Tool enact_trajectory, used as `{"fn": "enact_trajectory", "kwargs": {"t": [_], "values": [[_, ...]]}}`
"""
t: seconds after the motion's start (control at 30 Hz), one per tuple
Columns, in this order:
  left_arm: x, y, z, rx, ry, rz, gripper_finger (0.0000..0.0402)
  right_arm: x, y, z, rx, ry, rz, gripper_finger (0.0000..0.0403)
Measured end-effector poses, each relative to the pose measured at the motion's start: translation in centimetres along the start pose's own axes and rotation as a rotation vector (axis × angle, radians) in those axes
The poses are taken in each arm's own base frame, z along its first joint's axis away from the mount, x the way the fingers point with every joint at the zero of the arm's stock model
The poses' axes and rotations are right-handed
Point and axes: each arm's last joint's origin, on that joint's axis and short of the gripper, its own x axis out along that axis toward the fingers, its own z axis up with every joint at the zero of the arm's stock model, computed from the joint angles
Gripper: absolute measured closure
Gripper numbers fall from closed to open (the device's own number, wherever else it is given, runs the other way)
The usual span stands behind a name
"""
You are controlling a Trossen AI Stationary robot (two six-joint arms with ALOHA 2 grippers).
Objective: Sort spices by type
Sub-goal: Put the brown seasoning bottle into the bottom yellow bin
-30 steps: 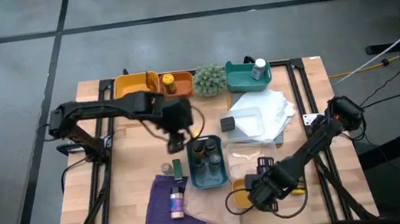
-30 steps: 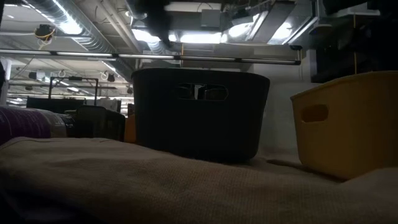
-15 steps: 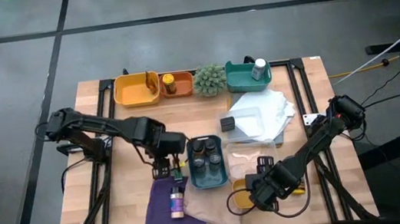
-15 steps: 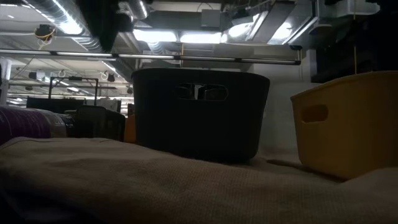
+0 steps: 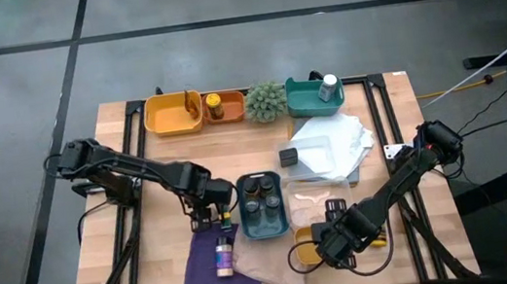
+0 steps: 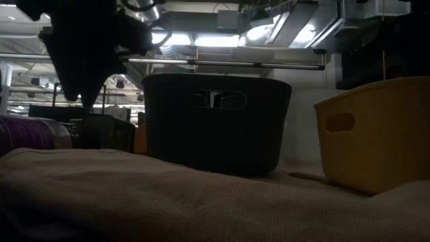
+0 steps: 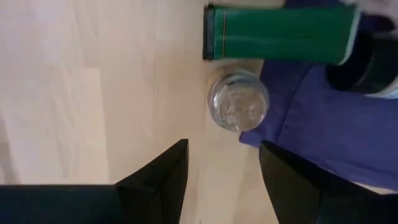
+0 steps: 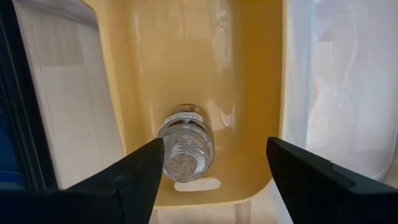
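The small clear jar (image 7: 238, 107) stands upright on the worktop (image 5: 160, 252), just beside the edge of the purple cloth (image 7: 323, 137) and touching or almost touching the green tin (image 7: 280, 34) that lies on its side. In the high view this jar (image 5: 210, 212) is just beside the dark blue tray (image 5: 266, 227), on the side toward the left arm. The left hand (image 7: 222, 165) hangs over the jar with its fingers apart and nothing between them; it is released, not grasping. From the wrist picture the jar is a little off the middle of the gap, closer to one finger (image 7: 292, 180).

Inside the dark blue tray four dark-lidded jars (image 5: 261, 203) stand together. Another jar with a pink label (image 5: 222, 257) lies on the purple cloth, near the tray. Well apart from the tray, at the far edge of the worktop, there are an orange jar (image 5: 213, 104) in an orange tray (image 5: 227, 116) and a white bottle (image 5: 330, 86) in the teal tray (image 5: 303, 104).

The right hand (image 8: 214, 165) is over the yellow tray (image 8: 261, 74), also with open fingers, and a clear jar (image 8: 185, 144) lies in that tray below it, not held.

What may go wrong, I think: if the left hand goes down as it is now, the nearer finger can hit the jar's lid and tip it, or push it against the green tin. The cloth edge can also catch a finger.
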Motion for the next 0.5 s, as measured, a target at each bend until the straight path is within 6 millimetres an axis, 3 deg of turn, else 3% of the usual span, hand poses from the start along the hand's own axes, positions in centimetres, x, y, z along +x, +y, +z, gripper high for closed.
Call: {"fn": "enact_trajectory", "kwargs": {"t": [0.5], "values": [[3.1,-0.6,-0.8,0.013,-0.034,-0.022,0.0222,0.0,0.0,0.0,0.001,0.003,0.009,0.0121]]}}
